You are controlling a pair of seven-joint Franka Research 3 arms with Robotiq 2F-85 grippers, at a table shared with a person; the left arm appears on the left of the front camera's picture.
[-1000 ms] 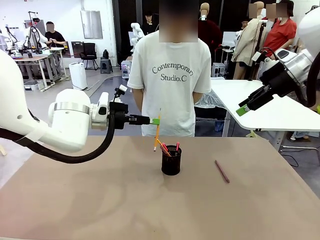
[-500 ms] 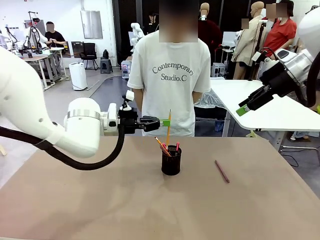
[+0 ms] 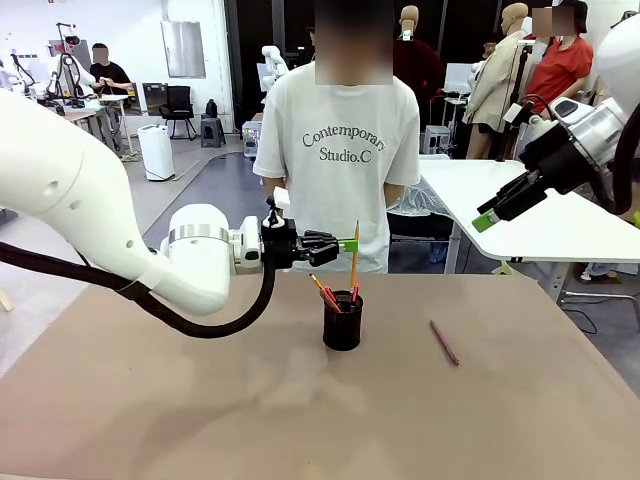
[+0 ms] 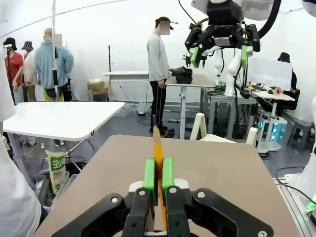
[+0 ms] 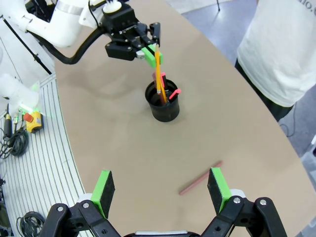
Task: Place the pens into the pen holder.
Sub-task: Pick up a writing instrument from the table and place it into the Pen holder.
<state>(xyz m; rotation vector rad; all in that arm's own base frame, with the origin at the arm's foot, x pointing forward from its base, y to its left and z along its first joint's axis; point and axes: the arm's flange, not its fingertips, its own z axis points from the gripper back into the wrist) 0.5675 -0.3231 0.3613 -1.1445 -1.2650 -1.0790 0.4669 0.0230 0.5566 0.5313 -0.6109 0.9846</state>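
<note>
Left gripper is pinched tight on the yellow-orange pencil, which is near upright with its lower end dipping into the pen holder (green pads clamp its upper part). Red pens lean inside the holder. The dark maroon pen lies flat on the table, well right of the holder. Right gripper is spread wide, holding nothing, raised at the right.

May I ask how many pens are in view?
5: yellow pencil in the left gripper, another yellow pencil and two red pens in the pen holder, maroon pen on the table; the holder may hide more.
</note>
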